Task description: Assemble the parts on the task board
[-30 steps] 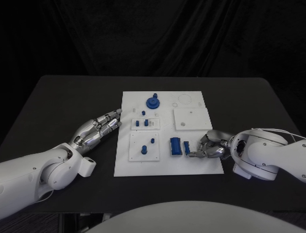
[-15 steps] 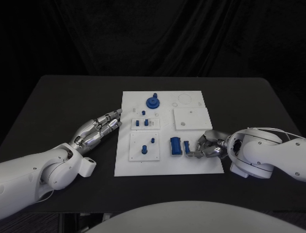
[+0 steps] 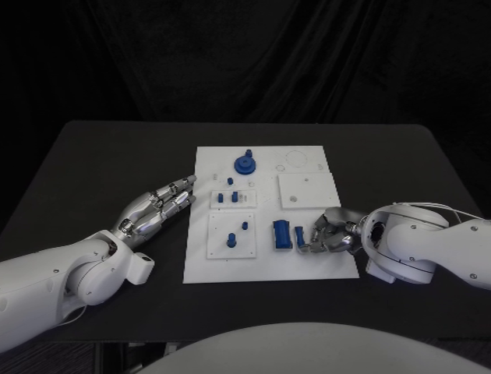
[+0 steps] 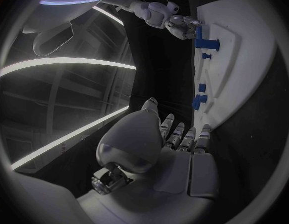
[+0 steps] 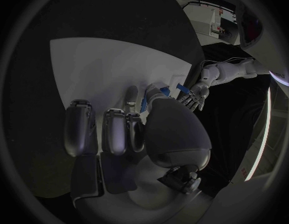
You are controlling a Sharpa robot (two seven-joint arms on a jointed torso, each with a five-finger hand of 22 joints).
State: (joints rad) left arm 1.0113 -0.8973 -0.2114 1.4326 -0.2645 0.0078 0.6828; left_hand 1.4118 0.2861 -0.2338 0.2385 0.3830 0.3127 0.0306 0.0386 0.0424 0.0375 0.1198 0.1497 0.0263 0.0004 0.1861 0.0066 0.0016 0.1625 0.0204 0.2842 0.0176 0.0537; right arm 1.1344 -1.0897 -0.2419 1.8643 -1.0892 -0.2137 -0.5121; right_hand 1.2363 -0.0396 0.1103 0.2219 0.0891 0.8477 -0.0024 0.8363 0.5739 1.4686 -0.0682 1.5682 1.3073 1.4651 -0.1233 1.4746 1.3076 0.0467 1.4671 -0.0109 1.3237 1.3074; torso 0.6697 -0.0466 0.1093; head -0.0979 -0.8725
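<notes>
Comparing w/ the two earlier head shots: right hand (image 3: 327, 235) has hardly moved, and is still seen right at the small blue part (image 3: 299, 236) near the board's (image 3: 313, 269) near-right area. Fingers curled in around that part; contact looks likely, but whether it is actually pinched can't be told – the part is half hidden in the right wrist view, where only a blue sliver (image 5: 145, 101) is seen past the thumb. Part not lifted off the board as far as can be seen.

Left hand (image 3: 159, 205) unchanged: held above the table at the board's left edge, fingers straight and close together, nothing held.

Other parts left as they were: block (image 3: 280, 234) just beside the small part, round knob (image 3: 247, 164) at far end, pegs (image 3: 232, 196) mid-board.

Meaning for task: approach judged done, grasp of the small part prob. in hand; seating it comes next.
</notes>
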